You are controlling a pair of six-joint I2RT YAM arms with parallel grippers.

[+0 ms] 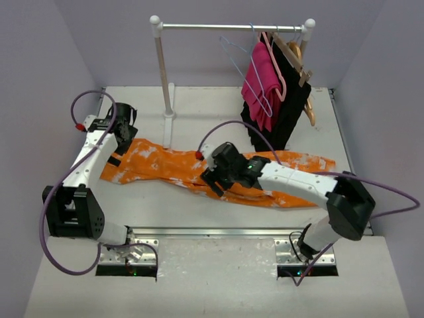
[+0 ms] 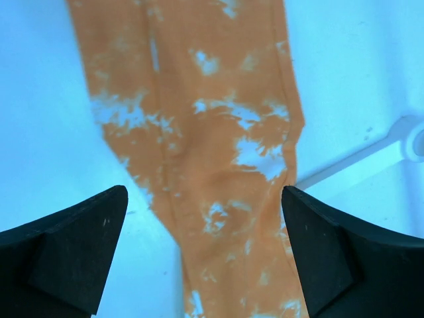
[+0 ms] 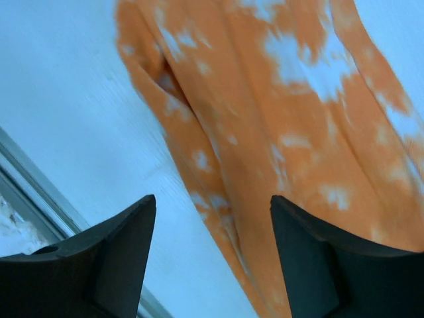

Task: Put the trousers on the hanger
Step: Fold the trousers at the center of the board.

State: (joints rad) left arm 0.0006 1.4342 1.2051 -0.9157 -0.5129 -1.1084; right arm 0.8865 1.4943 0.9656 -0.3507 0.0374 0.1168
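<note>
The orange trousers (image 1: 172, 167) with white blotches lie flat across the table from left to right. They also show in the left wrist view (image 2: 218, 165) and the right wrist view (image 3: 291, 132). My left gripper (image 1: 123, 140) is open and empty above their left end, its jaws wide apart (image 2: 205, 255). My right gripper (image 1: 213, 180) is open and empty over their middle near edge (image 3: 213, 258). The thin blue-grey wire hanger (image 1: 246, 73) hangs bare on the rail, left of the pink garment.
A white clothes rail (image 1: 232, 28) on a post (image 1: 163, 73) stands at the back. A pink garment (image 1: 262, 86) on a pink hanger, a black garment (image 1: 288, 106) and a tan wooden hanger (image 1: 298, 56) hang on its right part. The rail's white foot shows in the left wrist view (image 2: 371, 149).
</note>
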